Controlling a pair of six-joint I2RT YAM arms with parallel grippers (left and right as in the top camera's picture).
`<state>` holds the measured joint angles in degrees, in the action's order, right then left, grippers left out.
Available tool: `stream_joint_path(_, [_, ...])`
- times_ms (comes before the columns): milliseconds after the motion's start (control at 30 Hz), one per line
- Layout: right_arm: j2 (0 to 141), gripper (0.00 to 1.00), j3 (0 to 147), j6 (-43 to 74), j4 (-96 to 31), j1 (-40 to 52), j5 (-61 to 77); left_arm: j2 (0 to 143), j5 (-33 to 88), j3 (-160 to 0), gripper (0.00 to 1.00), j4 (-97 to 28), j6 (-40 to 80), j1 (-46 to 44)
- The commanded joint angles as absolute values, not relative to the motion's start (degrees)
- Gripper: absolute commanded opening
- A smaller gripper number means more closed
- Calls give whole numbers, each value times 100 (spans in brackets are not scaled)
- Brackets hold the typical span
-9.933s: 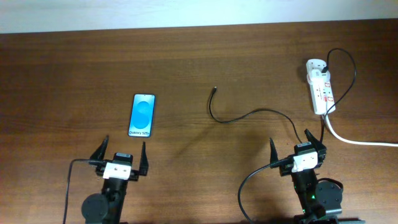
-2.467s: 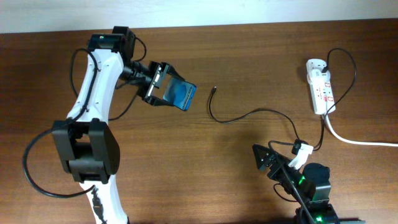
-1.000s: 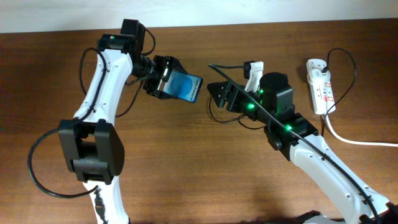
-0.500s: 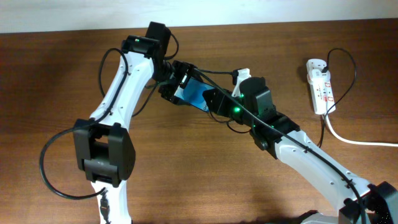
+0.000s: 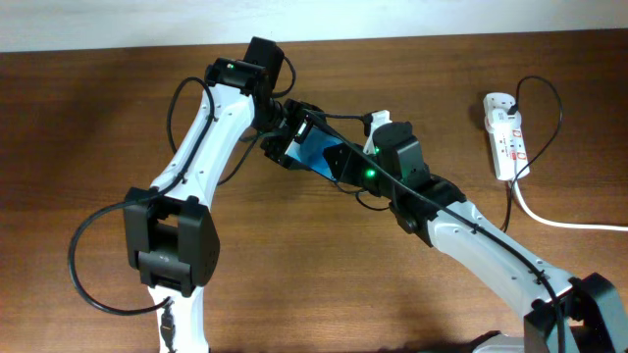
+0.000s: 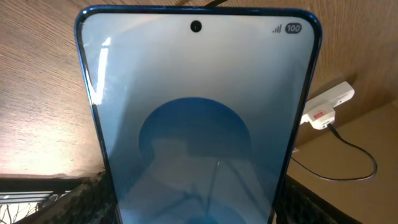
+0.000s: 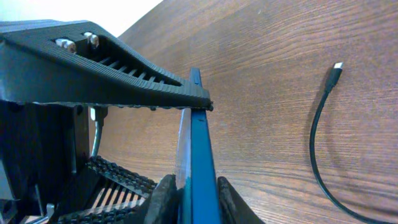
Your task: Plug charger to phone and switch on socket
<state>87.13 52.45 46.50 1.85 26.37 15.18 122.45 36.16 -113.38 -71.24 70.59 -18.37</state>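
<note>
The phone (image 5: 319, 154) with its blue screen is held in the air over the table's middle. My left gripper (image 5: 291, 135) is shut on its lower part; in the left wrist view the phone (image 6: 196, 106) fills the frame between the left gripper's jaws (image 6: 196, 202). My right gripper (image 5: 340, 162) is closing on the phone's other end; the right wrist view shows the phone's blue edge (image 7: 198, 124) between the right gripper's two fingers (image 7: 196, 190). The charger's plug tip (image 7: 336, 66) lies free on the table. The socket (image 5: 505, 135) lies at the far right.
The socket's thick white cord (image 5: 569, 224) runs off the right edge. The black charger cable loops around the socket (image 5: 551, 103) and shows under my right arm. The socket also shows in the left wrist view (image 6: 326, 106). Both arms cross over the table's middle.
My left arm has carried the phone from the left up and to the middle. My right arm has come from the front right to meet it and is closing on the phone's edge.
</note>
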Motion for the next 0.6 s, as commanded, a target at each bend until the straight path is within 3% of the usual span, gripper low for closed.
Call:
stream_joint_path(0, [8759,17,5358,4615,180,2674,1474,12215,3811,-11463,0,-7118,7137,-1850])
stream_joint_path(100, [8759,11,5358,4617,185,2674,1472,12215,3811,-11463,1,-7120,7137,-1850])
stream_joint_path(200, [8759,4,5358,4617,222,2672,1472,12215,3813,-11463,14,-7120,7135,-1850])
stream_joint_path(267, [8759,4,5358,4619,242,2672,1472,12215,3813,-11463,32,-7120,7135,-1850])
stream_joint_path(300, [8759,4,5358,4619,244,2661,1472,12215,3813,-11463,50,-7120,7135,-1850])
stream_joint_path(567, [8576,4,5358,4613,172,2368,1723,12215,3815,-11463,100,-7098,6820,-1848])
